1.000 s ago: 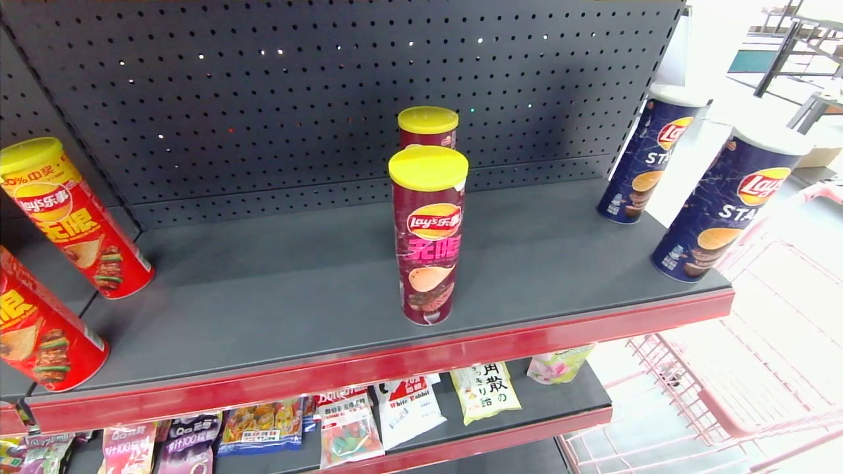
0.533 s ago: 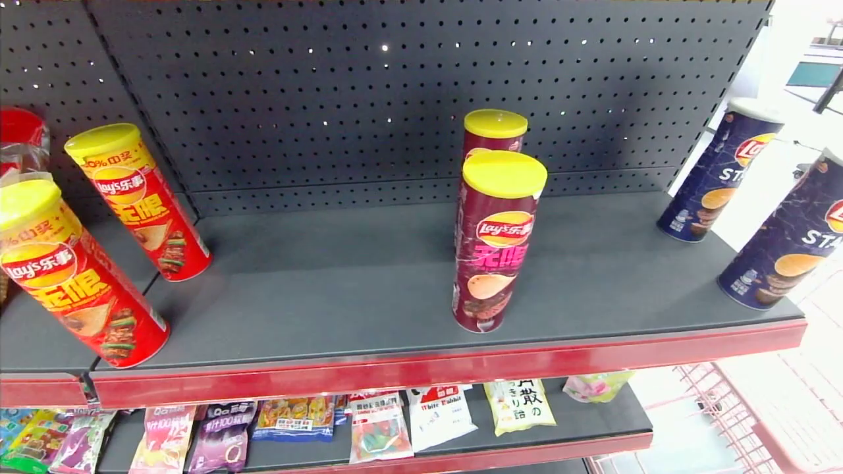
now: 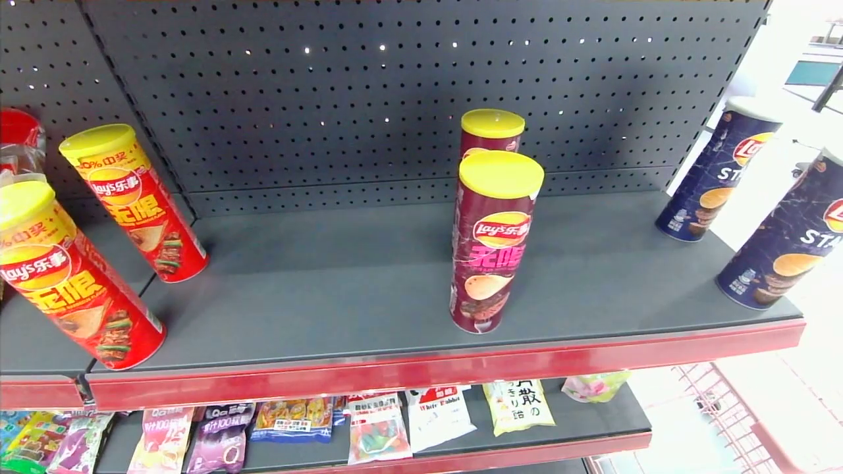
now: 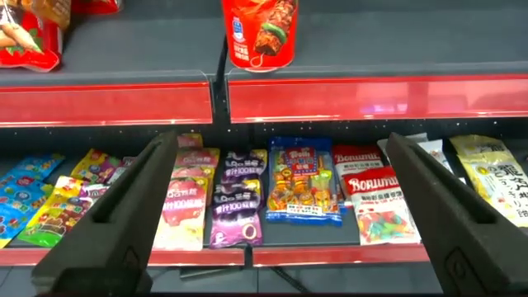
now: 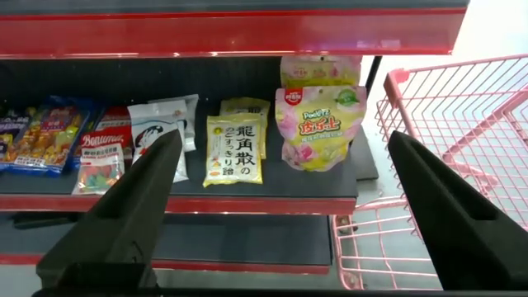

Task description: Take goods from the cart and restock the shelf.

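The left gripper (image 4: 282,140) and right gripper (image 5: 285,136) both gape wide and carry nothing. The cart (image 5: 398,81) stands ahead of the right gripper, off to its right. Its goods are cut off from sight, so a blind reach may snag wire. The shelf (image 3: 329,283) lies ahead of both.

Head overlooks shelf (image 3: 329,283), wrists share lower shelf (image 4: 330,254)

The dark shelf (image 3: 329,289) bears standing red cans (image 3: 135,201), maroon cans (image 3: 494,243) and navy cans (image 3: 714,171), well apart.
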`<state>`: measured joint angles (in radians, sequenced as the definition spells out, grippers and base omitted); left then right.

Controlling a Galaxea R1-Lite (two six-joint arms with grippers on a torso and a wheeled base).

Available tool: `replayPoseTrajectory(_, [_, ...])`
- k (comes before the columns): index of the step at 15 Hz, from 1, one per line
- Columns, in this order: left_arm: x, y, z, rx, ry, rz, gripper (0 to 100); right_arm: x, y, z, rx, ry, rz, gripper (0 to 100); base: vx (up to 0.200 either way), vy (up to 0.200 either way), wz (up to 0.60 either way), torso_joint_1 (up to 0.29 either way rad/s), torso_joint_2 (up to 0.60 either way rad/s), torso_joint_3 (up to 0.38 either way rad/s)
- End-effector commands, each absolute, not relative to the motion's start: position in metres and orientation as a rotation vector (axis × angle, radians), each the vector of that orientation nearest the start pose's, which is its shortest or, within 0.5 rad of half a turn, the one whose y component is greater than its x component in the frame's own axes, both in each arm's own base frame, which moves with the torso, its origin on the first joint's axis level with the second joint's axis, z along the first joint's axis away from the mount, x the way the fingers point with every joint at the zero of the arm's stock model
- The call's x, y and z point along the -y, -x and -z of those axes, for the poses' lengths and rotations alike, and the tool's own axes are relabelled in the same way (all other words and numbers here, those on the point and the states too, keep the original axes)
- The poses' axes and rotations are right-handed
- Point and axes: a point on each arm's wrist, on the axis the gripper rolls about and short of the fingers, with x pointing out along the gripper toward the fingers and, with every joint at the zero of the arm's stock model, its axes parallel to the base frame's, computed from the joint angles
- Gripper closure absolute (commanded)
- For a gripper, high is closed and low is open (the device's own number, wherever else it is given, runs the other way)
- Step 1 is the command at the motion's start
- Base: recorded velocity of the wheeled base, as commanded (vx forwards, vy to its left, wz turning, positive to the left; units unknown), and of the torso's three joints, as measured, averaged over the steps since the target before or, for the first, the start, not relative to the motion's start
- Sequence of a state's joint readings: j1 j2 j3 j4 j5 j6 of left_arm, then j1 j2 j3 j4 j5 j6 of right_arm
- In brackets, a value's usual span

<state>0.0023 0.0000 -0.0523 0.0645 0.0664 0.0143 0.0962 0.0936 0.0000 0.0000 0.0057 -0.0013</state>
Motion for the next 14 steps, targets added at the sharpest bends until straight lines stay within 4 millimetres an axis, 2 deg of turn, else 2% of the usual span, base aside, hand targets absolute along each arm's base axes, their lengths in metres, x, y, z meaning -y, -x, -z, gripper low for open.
replayPoseTrajectory(1, [-0.0014,0.0269,-0.0833,-0.014,-0.014,-0.069,0,0.0013,0.0154,-0.0773,-0.097,0.006,-0.103,0,0.000,0.000,0.00,0.000,0.00,0.000])
replayPoseTrajectory(4, [-0.0014,0.0269,-0.0833,-0.014,-0.014,-0.069,0,0.0013,0.0154,-0.0773,-0.097,0.006,-0.103,0,0.000,0.000,0.00,0.000,0.00,0.000])
replayPoseTrajectory(6, [-0.0015,0.0249,-0.0794,-0.011,-0.013,-0.075,0,0.0013,0.0154,-0.0773,-0.097,0.006,-0.103,0,0.200,0.000,0.00,0.000,0.00,0.002])
replayPoseTrajectory(14, [-0.0015,0.0241,-0.0805,0.018,-0.007,-0.075,0,0.0013,0.0154,-0.0773,-0.096,0.007,-0.103,0,0.000,0.000,0.00,0.000,0.00,0.000])
